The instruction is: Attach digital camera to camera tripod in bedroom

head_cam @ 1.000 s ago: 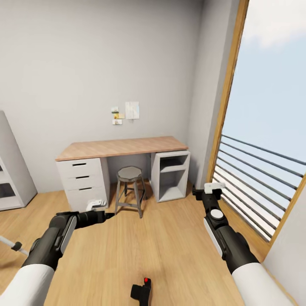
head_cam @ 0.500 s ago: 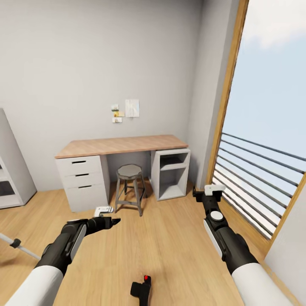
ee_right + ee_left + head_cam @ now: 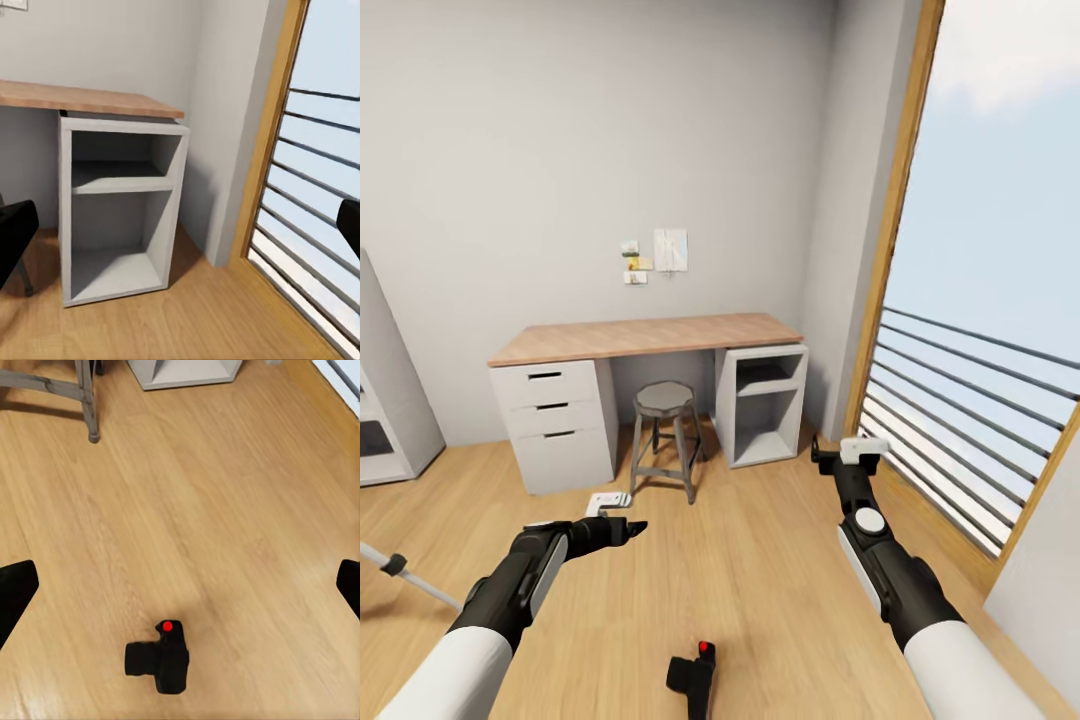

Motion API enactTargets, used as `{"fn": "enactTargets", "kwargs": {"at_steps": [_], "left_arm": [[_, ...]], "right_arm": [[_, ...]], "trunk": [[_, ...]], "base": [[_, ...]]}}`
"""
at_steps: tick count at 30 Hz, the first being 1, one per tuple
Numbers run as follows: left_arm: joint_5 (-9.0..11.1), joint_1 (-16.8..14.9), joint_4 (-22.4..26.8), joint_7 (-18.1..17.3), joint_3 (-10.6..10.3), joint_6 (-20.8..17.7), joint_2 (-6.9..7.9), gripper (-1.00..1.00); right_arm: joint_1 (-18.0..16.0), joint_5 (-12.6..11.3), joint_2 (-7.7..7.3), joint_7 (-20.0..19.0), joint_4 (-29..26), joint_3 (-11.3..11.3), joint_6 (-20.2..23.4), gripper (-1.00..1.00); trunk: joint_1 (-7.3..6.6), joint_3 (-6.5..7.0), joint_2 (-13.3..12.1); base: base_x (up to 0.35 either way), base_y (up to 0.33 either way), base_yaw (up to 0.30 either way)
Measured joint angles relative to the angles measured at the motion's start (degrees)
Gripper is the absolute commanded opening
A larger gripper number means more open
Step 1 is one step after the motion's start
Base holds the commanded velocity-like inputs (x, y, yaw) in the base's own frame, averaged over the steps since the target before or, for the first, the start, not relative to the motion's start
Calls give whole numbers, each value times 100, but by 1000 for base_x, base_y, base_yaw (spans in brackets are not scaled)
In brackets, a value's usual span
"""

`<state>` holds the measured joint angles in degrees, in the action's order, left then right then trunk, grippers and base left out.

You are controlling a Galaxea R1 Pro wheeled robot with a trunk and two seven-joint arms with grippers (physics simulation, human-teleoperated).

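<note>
The digital camera (image 3: 694, 676) lies on the wood floor at the bottom of the head view, a small black body with a red button on top. It also lies on the planks in the left wrist view (image 3: 160, 658), between and beyond the wide-apart fingers. My left gripper (image 3: 624, 526) hangs open over the floor, above and left of the camera, holding nothing. One silver leg of the camera tripod (image 3: 405, 577), with a black joint, crosses the left edge. My right gripper (image 3: 840, 456) is open and empty near the window.
A wood-topped desk (image 3: 645, 338) with white drawers and an open cubby (image 3: 120, 210) stands against the back wall. A grey metal stool (image 3: 665, 402) sits under it. A tall wood-framed window with railing (image 3: 970, 400) fills the right. A white shelf (image 3: 385, 420) stands at the left.
My left arm has swung right and lower, toward the floor ahead of the camera. The whole head view has shifted slightly. The right arm has held its pose.
</note>
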<state>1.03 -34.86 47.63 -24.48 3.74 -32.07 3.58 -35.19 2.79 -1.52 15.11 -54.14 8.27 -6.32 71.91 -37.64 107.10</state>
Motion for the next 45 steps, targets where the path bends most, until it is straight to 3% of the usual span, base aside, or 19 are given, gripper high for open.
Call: {"fn": "enactTargets", "kwargs": {"at_steps": [20,36,45], "left_arm": [[0,0,14,0,9,-2,8,100],[8,0,540,0,10,-38,13,100],[7,-1,603,0,12,-45,13,100]], "right_arm": [[0,0,0,1,49,1,-103,100],[0,0,0,16,49,1,-106,100],[0,0,0,12,48,1,-106,100]], "trunk": [[440,-359,802],[791,-646,1444],[989,-808,1805]], "base": [[-59,-3,0],[-5,0,0],[0,0,-39]]}}
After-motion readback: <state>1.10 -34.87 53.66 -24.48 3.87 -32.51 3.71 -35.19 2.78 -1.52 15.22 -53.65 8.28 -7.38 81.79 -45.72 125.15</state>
